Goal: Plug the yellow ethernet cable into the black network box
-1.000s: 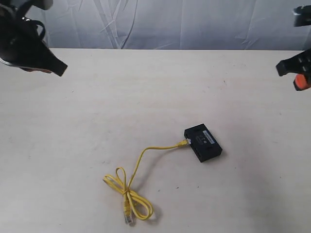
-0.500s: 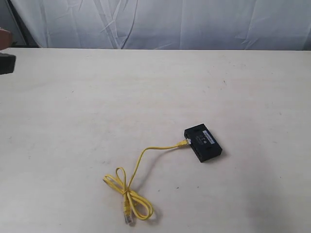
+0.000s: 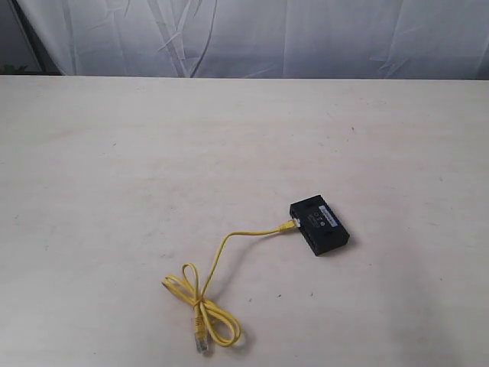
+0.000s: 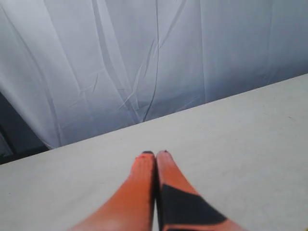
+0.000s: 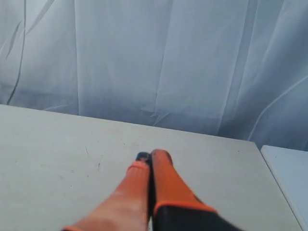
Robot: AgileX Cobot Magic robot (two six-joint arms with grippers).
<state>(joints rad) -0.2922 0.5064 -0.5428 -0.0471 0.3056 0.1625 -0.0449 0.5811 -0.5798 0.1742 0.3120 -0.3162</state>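
The black network box lies flat on the table, right of the middle, white label up. The yellow ethernet cable has one plug at the box's left side, seated in a port there. Its cord runs down-left into a loose loop, with the free clear plug near the front edge. Neither gripper shows in the exterior view. My left gripper is shut, orange fingers pressed together, empty, above bare table. My right gripper is likewise shut and empty. Neither wrist view shows box or cable, save a bit of the cable at the left one's bottom right corner.
A pale beige table fills the exterior view. A wrinkled white curtain hangs behind its far edge. In the right wrist view a white surface lies beyond the table's edge.
Both arms have drawn out of the exterior view: the left one off the left edge, the right one off the right edge. Cable and box have not moved.
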